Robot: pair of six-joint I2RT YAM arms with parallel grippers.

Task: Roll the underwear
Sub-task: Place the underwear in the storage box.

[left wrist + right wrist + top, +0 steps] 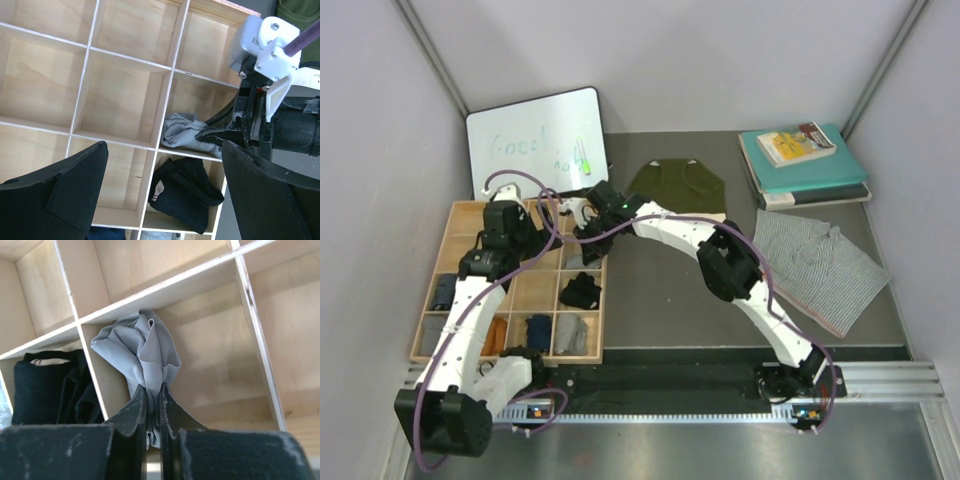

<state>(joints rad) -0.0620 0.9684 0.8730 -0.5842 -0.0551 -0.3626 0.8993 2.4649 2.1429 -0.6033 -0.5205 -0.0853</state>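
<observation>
The light grey underwear [142,347] hangs bunched in a compartment of the wooden tray [165,290], and my right gripper [152,387] is shut on its lower folds. In the left wrist view the same grey underwear [181,132] lies against a divider, with the right gripper [220,131] on it. My left gripper [164,150] hovers open above the tray, holding nothing. The olive green underwear [678,187] lies flat at the back of the table. To the right, the grey-and-white patterned underwear [820,265] is spread out.
A black garment [185,192] fills the compartment next to the grey one. Several rolled items [537,330] sit in the tray's near row. A whiteboard [535,140] leans behind the tray. Teal books [805,160] are stacked at the back right.
</observation>
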